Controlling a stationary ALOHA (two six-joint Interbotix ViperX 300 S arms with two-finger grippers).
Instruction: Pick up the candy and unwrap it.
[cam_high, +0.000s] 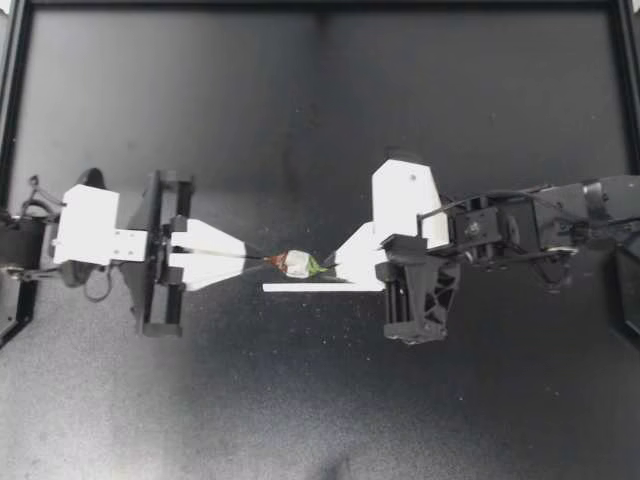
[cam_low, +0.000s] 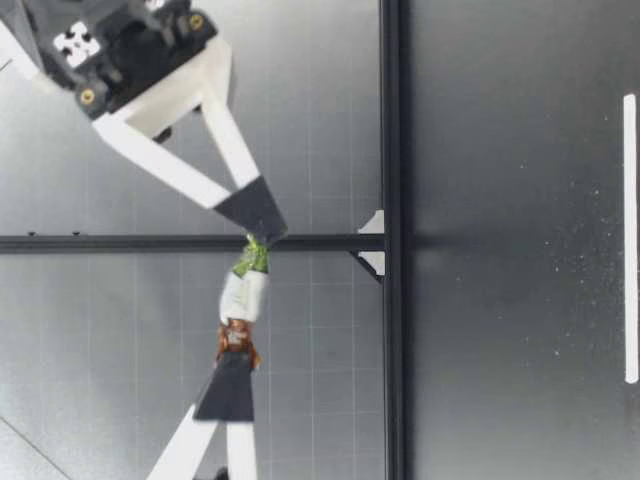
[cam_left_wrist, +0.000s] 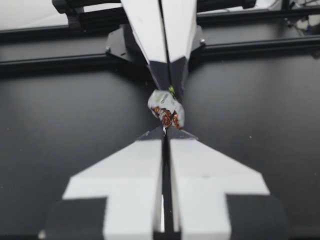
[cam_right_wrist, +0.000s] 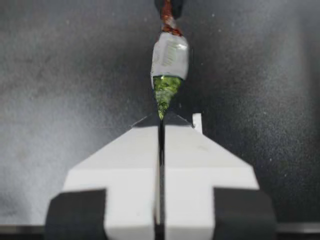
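Candy (cam_high: 297, 264) tips w/in both end effectors (cam_high: 260, 261) (cam_high: 327, 266)

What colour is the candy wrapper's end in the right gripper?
Green; the candy shows best in the right wrist view.

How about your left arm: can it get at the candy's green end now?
Probably not. My left arm has its jaws shut on the red end of the candy, and the jaws of my right arm are shut on the green end, covering its tip. The left would have to let go.
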